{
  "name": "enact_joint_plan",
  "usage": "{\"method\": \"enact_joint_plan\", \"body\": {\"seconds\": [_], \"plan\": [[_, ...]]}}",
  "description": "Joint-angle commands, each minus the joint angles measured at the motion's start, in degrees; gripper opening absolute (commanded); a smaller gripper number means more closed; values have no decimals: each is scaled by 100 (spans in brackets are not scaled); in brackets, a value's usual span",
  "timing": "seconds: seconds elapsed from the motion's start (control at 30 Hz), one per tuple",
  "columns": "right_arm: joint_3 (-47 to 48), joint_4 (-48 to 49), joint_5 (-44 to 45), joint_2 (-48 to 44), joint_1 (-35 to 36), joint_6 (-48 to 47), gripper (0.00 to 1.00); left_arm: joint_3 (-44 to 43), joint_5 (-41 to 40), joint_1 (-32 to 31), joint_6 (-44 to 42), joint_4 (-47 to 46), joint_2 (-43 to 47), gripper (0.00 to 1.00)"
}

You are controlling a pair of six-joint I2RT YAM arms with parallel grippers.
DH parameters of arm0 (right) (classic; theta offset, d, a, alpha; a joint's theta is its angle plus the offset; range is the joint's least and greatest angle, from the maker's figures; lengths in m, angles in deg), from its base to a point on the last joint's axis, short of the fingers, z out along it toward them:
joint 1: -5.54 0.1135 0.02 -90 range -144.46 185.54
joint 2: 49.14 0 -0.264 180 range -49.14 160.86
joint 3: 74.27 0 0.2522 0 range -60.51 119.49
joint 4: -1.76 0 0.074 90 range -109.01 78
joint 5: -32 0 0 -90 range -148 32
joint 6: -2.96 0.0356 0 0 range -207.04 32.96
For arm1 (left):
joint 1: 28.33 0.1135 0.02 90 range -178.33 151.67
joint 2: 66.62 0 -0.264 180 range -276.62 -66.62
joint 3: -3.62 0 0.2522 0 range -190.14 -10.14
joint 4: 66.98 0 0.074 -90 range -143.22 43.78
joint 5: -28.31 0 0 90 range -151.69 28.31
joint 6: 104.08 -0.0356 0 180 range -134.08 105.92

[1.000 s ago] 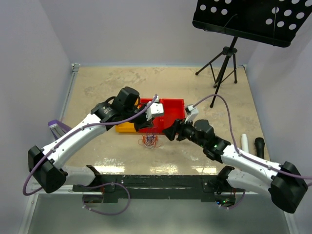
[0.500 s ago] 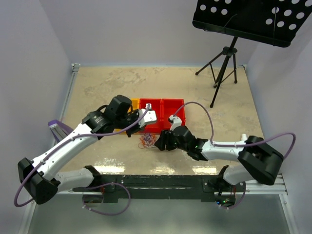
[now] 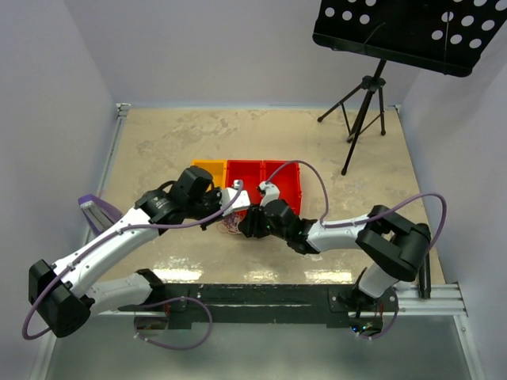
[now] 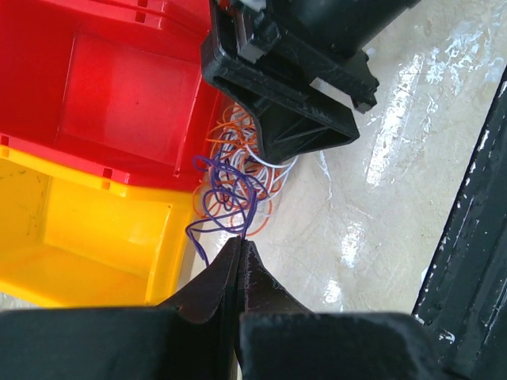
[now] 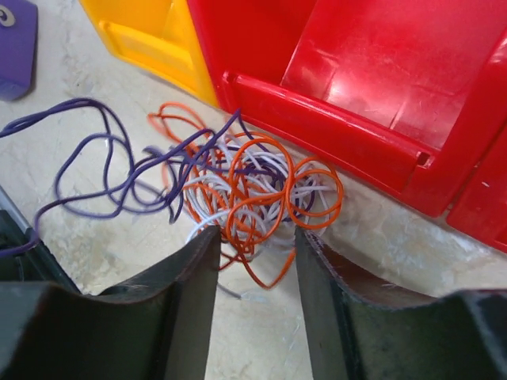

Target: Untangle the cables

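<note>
Fingers (image 4: 210,289) of the left gripper (image 4: 240,245), low in the left wrist view, are pressed together with a purple strand (image 4: 226,186) nipped at their very tips. That thin hold is the first worry: a pull may let the strand slip out. If it holds, it may drag the whole knot along, since nothing pins the knot down.

The right gripper (image 5: 255,237) has its fingers (image 5: 186,277) spread and holds nothing. In the right wrist view their tips straddle the near edge of the cables (image 5: 253,186); whether they touch the loops I cannot tell. Closing from here would likely catch several orange and white loops at once and tighten the knot rather than anchor it.

Just beyond the fingers, the cables lie on the table (image 5: 396,245) in a small heap at frame centre. Orange and white coils are wound together, and the purple strand trails off to the left. Close behind the heap stand the red bin (image 5: 380,71) and, at upper left, the yellow bin (image 5: 150,32); a loop could snag on the red lip. Farthest off, at the upper right of the top view, is a black stand (image 3: 364,103).
</note>
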Motion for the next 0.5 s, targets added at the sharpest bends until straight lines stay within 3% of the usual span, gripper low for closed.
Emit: {"method": "enact_joint_plan", "body": {"seconds": [0.0, 0.17, 0.3, 0.47], "plan": [[272, 354, 179, 301, 79, 126, 43, 78, -140, 41, -25, -219, 163, 0], [229, 267, 407, 294, 167, 188, 21, 148, -176, 41, -25, -219, 181, 0], [-25, -5, 662, -303, 228, 258, 2, 95, -228, 59, -51, -166, 225, 0], [-395, -1023, 1250, -1550, 272, 521, 0, -212, -473, 103, -200, 53, 339, 0]]}}
